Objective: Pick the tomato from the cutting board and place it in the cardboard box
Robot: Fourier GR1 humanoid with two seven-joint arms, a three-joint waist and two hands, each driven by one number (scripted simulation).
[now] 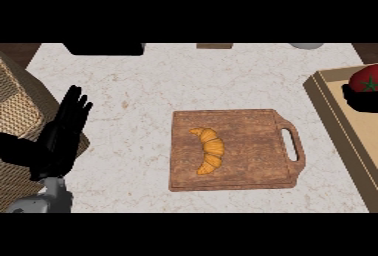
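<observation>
The red tomato [366,80] with its green stem shows at the right edge, above the inside of the cardboard box [331,107]. My right hand [357,99] is only partly in view; its black fingers curl round the tomato's lower side. The wooden cutting board [251,165] lies in the middle of the counter, its handle pointing right. It carries only a golden croissant [209,150]. My left hand [65,127] rests at the left, fingers straight and pointing up, holding nothing.
A wicker basket [16,117] fills the left edge, behind my left hand. A black object [103,48], a small brown item [214,46] and a white round thing [305,45] stand along the counter's far edge.
</observation>
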